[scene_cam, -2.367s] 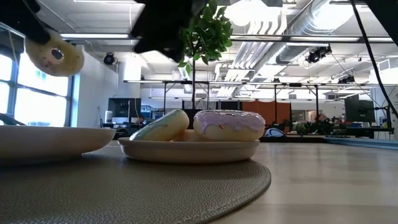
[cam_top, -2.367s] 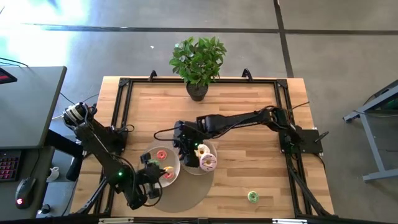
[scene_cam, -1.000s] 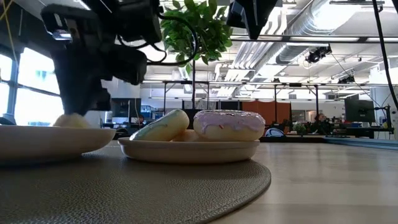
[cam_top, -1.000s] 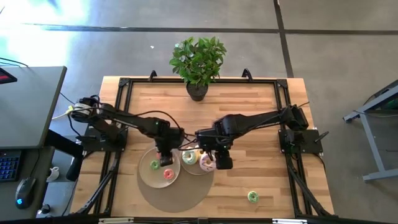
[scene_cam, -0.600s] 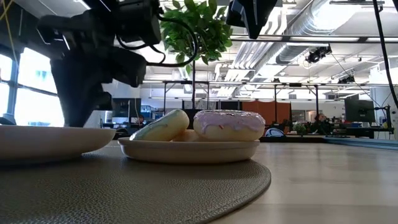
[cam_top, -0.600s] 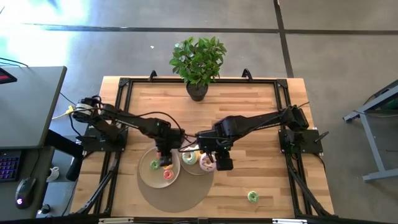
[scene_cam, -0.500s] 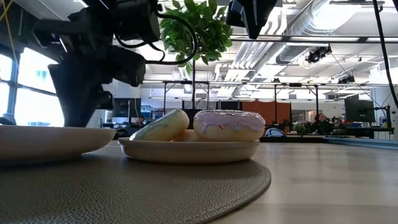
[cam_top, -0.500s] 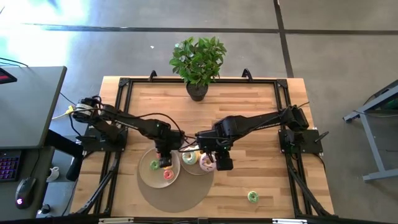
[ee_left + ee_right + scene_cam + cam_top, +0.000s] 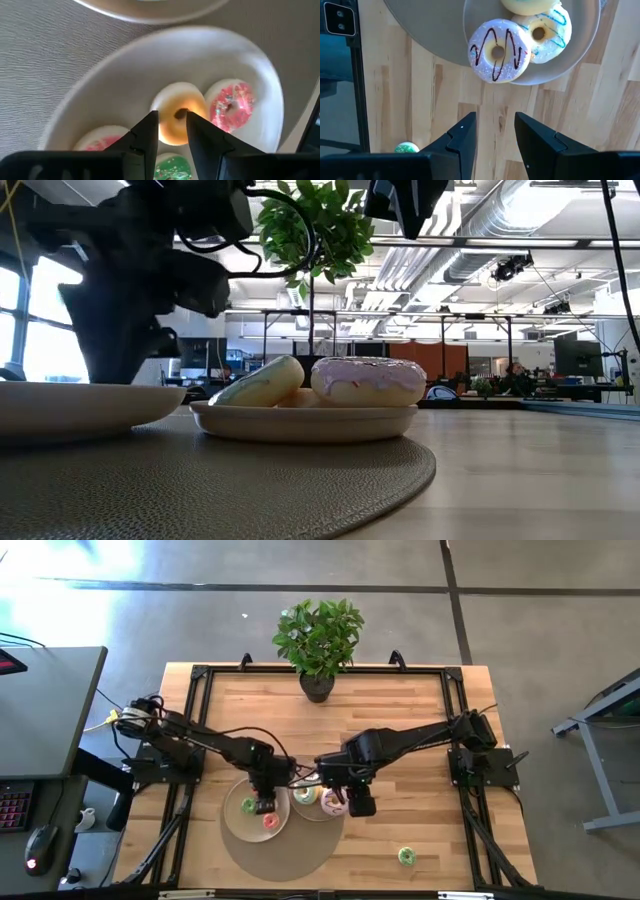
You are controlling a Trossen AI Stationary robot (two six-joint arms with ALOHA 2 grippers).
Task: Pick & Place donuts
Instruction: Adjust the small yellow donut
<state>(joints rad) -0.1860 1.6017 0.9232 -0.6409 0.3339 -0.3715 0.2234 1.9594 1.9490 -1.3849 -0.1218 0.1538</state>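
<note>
My left gripper [image 9: 172, 127] is open and points down into the left beige plate [image 9: 238, 823]. A yellow mini donut [image 9: 176, 114] lies flat there, just beyond the fingertips. Two pink mini donuts [image 9: 231, 104] and a green one [image 9: 170, 167] lie in the same plate. The right plate [image 9: 305, 422] holds a lilac donut with brown squiggles [image 9: 498, 50], a white one with blue-green lines [image 9: 542, 31] and a cream one [image 9: 527, 6]. My right gripper [image 9: 495, 127] hangs open above bare wood beside that plate. A green mini donut [image 9: 406, 856] lies alone on the table. My left gripper's fingertips [image 9: 150, 125] come from above and stand over the near rim of the yellow mini donut [image 9: 172, 131], which rests flat on the plate. I cannot tell whether they touch it.
Both plates stand on a round grey mat [image 9: 285, 858] near the table's front. A potted plant [image 9: 318, 640] stands at the far edge. Black frame rails [image 9: 195, 720] run along the table's sides. Bare wood lies to the right of the plates.
My left gripper has sunk a little into the left plate. The yellow mini donut showed above the plate's rim in the low view a second ago and is now hidden behind it.
</note>
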